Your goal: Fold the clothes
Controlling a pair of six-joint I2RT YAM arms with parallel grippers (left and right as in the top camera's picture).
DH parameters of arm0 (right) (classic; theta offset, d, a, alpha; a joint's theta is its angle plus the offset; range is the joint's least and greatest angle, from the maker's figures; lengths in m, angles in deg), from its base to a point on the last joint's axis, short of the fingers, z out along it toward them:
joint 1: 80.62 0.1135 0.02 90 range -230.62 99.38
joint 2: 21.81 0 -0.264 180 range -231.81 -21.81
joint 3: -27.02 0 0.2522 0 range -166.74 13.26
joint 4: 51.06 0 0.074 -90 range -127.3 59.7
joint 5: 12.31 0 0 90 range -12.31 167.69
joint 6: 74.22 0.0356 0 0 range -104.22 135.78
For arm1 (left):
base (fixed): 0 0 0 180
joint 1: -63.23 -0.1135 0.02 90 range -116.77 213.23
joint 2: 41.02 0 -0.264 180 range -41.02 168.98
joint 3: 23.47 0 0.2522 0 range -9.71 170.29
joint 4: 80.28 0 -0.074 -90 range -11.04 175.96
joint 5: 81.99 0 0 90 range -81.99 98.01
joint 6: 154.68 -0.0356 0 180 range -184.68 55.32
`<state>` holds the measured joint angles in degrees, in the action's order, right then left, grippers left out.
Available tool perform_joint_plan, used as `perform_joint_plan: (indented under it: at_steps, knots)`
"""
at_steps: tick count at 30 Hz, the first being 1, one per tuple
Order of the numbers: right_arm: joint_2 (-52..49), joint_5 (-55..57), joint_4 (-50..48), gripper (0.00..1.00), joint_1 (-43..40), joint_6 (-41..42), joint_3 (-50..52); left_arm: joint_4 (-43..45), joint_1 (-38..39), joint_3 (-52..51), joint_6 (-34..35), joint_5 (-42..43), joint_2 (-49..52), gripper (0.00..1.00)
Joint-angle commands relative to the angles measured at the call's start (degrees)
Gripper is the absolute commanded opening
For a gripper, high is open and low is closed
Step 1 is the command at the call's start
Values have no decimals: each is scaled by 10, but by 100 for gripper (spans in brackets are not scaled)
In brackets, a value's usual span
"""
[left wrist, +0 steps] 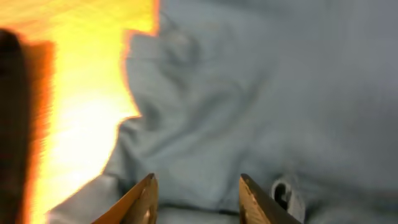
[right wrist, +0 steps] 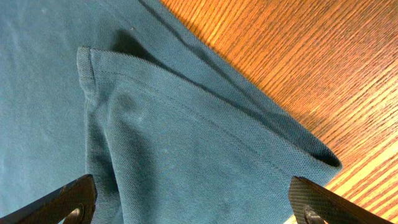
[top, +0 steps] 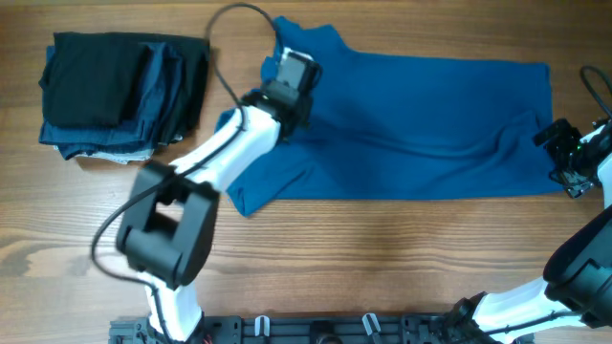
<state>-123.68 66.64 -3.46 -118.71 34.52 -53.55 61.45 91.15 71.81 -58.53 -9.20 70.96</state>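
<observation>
**A:** Where is the polo shirt (top: 430, 124) lying?

**B:** It's spread across the upper middle and right of the overhead frame, on the wooden surface (top: 382, 248). Its long axis runs left to right. The dark folded stack (top: 115, 91) sits apart from it in the upper left.

**A:** And the claws?

**B:** There's one at each end. The left claw (left wrist: 198, 200) hangs over the shirt's upper-left part. Its fingers are partly spread, and only rumpled cloth shows beyond the gap, so nothing looks pinched. The right claw (right wrist: 189, 194) is at the far right edge with its fingers spread wide and nothing held. A doubled-over bit of hem (right wrist: 205, 118) lies just ahead of it.

**A:** So which way would a fold go?

**B:** Along that long axis, I'd say. Each arm is already nearest its own end, with the cloth directly under and ahead of its fingers. The right one need only drop onto the hem. The left one looks free to pick a new hold.
</observation>
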Motion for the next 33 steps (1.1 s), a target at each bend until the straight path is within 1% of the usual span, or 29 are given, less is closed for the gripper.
perform_joint_plan:
  at_steps: [1,3,4,6,9,10,12,14,18,21,22,25,26,27,28,33]
  knots:
    - [10,9,-2,100,0,-6,-10,-54,-28,36,117,21,-75,44]
    - [10,9,-2,100,0,-6,-10,-98,-45,36,146,57,-82,45]
    - [10,9,-2,100,0,-6,-10,-146,-66,36,188,106,-83,47]
    - [10,9,-2,100,0,-6,-10,-195,-96,36,232,189,-76,47]
    - [10,9,-2,100,0,-6,-10,-219,-125,36,248,294,-61,47]
    - [10,9,-2,100,0,-6,-10,-222,-129,36,248,310,-58,44]
    - [10,9,-2,100,0,-6,-10,-221,-130,36,248,311,-52,29]
    - [10,9,-2,100,0,-6,-10,-222,-126,36,248,311,-48,26]
    - [10,9,-2,100,0,-6,-10,-229,-113,36,251,306,-40,26]
    - [10,9,-2,100,0,-6,-10,-242,-107,33,283,282,-24,28]
    - [10,9,-2,100,0,-6,-10,-242,-106,30,291,280,-23,30]
    - [10,9,-2,100,0,-6,-10,-240,-106,18,330,280,-15,31]
    - [10,9,-2,100,0,-6,-10,-238,-106,14,340,280,-13,32]
    - [10,9,-2,100,0,-6,-10,-231,-106,10,349,280,-13,35]
    - [10,9,-2,100,0,-6,-10,-223,-106,5,353,280,-13,36]
    - [10,9,-2,100,0,-6,-10,-190,-105,0,370,271,-8,39]
